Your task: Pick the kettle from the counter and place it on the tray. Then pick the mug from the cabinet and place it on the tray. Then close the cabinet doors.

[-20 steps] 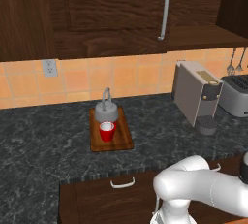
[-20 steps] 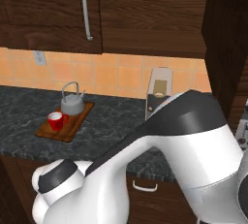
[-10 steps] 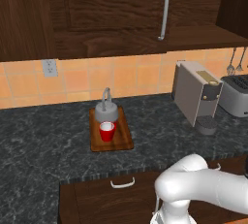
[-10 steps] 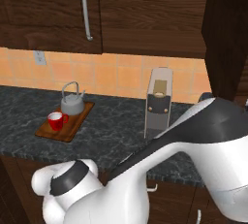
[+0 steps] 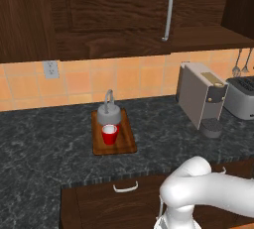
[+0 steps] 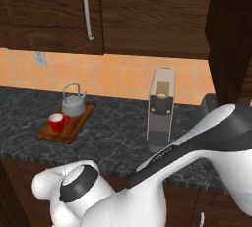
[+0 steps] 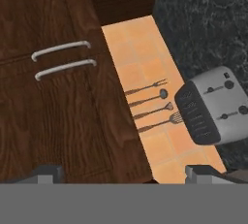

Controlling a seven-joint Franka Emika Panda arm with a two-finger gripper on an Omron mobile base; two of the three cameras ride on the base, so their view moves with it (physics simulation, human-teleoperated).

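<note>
White arm swinging rightward; squat grey metal kettle and red mug resting on rectangular reddish-brown wooden tray; gripper fingers spreading wide.

The kettle is grey-silver, the mug bright red, the tray reddish-brown wood. The counter is black-grey speckled stone. The cabinet doors are dark brown wood-grain; the wall tiles are orange.

No text, label, brand or number can be read anywhere. The toaster at the right of the hand view shows round knobs without legible markings.
</note>
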